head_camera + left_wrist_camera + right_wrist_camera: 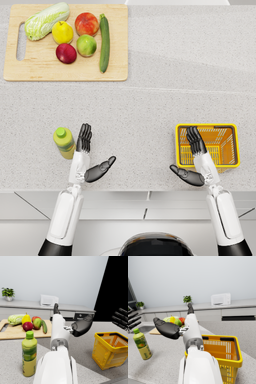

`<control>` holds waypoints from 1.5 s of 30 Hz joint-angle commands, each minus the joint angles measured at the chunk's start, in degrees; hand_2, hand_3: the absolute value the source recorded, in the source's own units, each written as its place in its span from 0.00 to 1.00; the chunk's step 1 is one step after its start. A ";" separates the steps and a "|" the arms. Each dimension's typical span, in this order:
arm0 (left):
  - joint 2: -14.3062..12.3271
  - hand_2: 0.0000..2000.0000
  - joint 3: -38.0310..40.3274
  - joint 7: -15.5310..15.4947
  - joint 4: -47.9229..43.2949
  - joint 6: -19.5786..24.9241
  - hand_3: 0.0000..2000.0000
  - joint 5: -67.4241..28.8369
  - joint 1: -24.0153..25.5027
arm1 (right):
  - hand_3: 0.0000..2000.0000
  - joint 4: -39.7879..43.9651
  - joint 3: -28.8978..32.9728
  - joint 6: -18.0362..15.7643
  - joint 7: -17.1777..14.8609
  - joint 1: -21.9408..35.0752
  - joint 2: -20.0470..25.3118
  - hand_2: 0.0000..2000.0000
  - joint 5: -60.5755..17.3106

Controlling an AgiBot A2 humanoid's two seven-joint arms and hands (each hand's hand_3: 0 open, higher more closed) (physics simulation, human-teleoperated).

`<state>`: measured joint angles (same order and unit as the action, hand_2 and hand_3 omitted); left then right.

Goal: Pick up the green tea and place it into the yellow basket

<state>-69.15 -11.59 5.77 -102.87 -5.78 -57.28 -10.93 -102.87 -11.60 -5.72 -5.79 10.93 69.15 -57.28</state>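
The green tea bottle [64,142] stands upright on the counter, green cap, yellow-green label; it also shows in the left wrist view as the bottle [29,353] and in the right wrist view as the bottle [142,344]. My left hand [89,152] is open just to the right of it, fingers straight, thumb spread away, not touching. The yellow basket [233,150] sits at the right and is empty. My right hand [194,157] is open over the basket's left rim. The same basket [110,349] appears beyond my left hand [75,323], and the basket [224,352] behind my right hand [175,326].
A wooden cutting board [30,70] at the back left carries a cabbage [46,20], a pear, apples and a cucumber [104,42]. The counter's front edge runs just below both hands.
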 commanded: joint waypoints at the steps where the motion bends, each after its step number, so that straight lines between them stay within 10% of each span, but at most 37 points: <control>1: 0.00 0.00 0.00 0.00 0.00 0.00 0.00 0.00 0.00 | 0.00 0.00 0.00 0.00 0.00 0.00 0.00 0.00 0.00; 15: -1.64 0.00 5.44 -4.24 -1.55 4.25 0.00 0.00 -2.42 | 0.00 -1.92 2.33 3.61 3.65 2.71 1.89 0.00 0.00; 25: -1.71 0.00 22.56 -5.71 1.13 5.72 0.00 -23.57 -5.03 | 0.00 -5.21 16.94 5.64 5.71 3.68 2.83 0.00 -21.95; 34: -2.77 0.00 17.85 -5.76 21.71 5.78 0.00 -26.72 -2.67 | 0.00 -5.82 14.92 5.71 5.78 1.58 3.61 0.00 -24.21; 45: -4.89 0.00 13.88 -5.76 47.43 5.78 0.00 -26.89 -13.28 | 0.00 -7.21 12.19 5.71 5.78 -0.80 4.44 0.00 -24.32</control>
<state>-73.88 2.64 0.00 -61.35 0.00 -84.17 -20.38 -109.86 0.74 0.00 0.00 9.93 73.66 -81.60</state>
